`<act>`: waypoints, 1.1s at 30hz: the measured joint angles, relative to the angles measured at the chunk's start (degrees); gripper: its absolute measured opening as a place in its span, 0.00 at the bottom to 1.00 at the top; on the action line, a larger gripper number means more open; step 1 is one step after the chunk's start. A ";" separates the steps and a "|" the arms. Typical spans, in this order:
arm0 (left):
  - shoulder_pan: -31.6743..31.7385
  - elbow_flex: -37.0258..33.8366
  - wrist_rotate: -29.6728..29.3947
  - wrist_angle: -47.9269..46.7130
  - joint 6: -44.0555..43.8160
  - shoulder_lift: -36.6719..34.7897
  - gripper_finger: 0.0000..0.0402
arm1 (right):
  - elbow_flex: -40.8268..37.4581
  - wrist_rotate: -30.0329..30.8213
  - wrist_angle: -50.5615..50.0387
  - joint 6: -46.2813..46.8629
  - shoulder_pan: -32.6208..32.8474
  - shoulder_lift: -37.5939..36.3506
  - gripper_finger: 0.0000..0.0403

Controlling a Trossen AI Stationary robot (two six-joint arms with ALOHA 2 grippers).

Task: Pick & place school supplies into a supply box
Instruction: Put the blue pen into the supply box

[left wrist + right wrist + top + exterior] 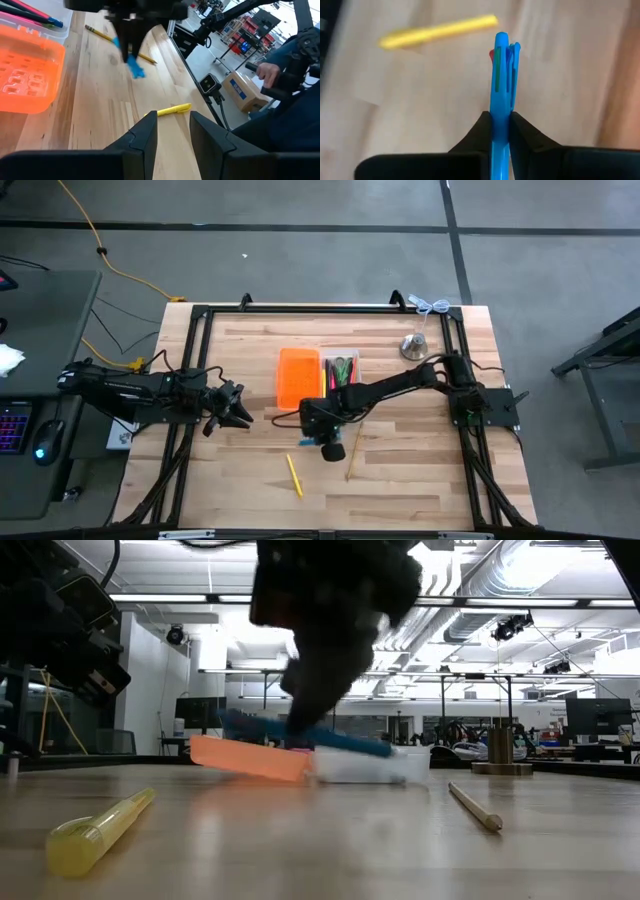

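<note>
In the foreground of the low view, lower left, lies a yellow highlighter (98, 831); at right, a wooden pencil (474, 807) rests on the table (320, 860). Above them our right gripper (500, 116) is clamped on a blue multi-colour pen (501, 90), its fingers pinching the barrel near mid-length, with the clip end jutting forward. We judge the pen light and stiff, its smooth plastic barrel apt to swivel in a narrow pinch, so a hold near the middle suits it.

In the centre of the high view, beyond the right gripper, sits the supply box (299, 375): the orange half to the left, the clear tray (341, 368) beside it already holding several pens. A silver bell-shaped object (415, 346) stands in the upper right.

Our left gripper (238, 408) waits centre left in the high view, fingers parted and empty.

The right arm is mostly above the box in the low view, and the tray's contents cannot be counted.
</note>
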 joint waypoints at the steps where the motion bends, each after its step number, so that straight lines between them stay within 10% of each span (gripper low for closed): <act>1: 0.01 0.00 0.00 -0.02 -0.02 0.02 0.36 | 0.66 -1.25 0.02 0.70 0.05 -0.02 0.05; 21: 0.00 0.00 0.02 -0.16 -0.02 0.00 0.36 | 5.02 -44.26 26.58 25.27 -3.21 -0.27 0.04; 33: 0.02 0.00 0.04 -0.18 -0.02 0.00 0.36 | 5.02 -48.99 66.49 44.76 -4.55 -0.36 0.04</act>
